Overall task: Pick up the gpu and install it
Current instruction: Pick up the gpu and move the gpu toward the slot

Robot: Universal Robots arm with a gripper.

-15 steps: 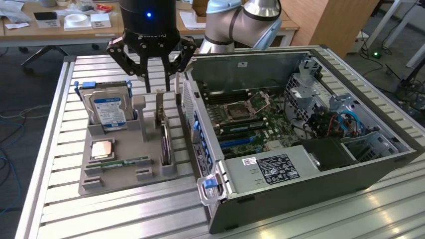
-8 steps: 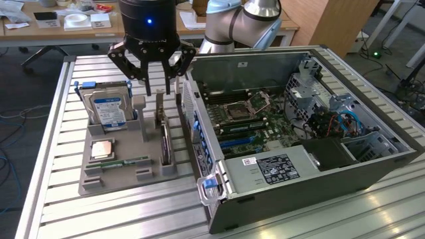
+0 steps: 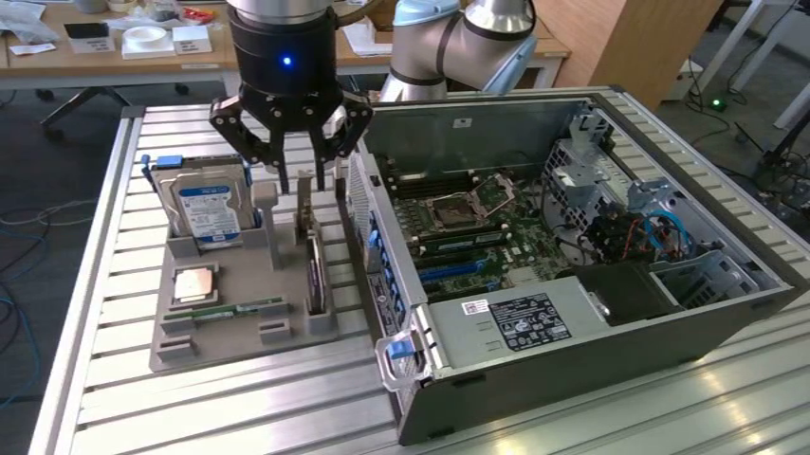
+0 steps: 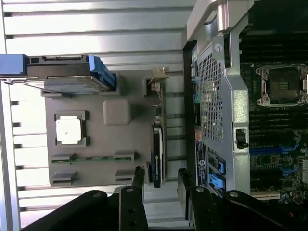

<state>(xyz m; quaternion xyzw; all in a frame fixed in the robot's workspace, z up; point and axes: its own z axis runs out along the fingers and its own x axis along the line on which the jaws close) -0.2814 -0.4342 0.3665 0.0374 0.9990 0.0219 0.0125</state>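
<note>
The gpu stands on its edge in a slot at the side of the grey holder nearest the computer case. Its green board, black cooler and silver end bracket show in the wrist view. My gripper hangs directly above the card's black cooler, open. One finger is on each side of the card line and nothing is between them. In the wrist view the gripper has its black fingertips straddling the card's lower end without touching it.
The open computer case lies on the exterior view's right with its motherboard exposed. The holder also carries a hard drive, a CPU and a memory stick. Everything rests on a slatted aluminium table.
</note>
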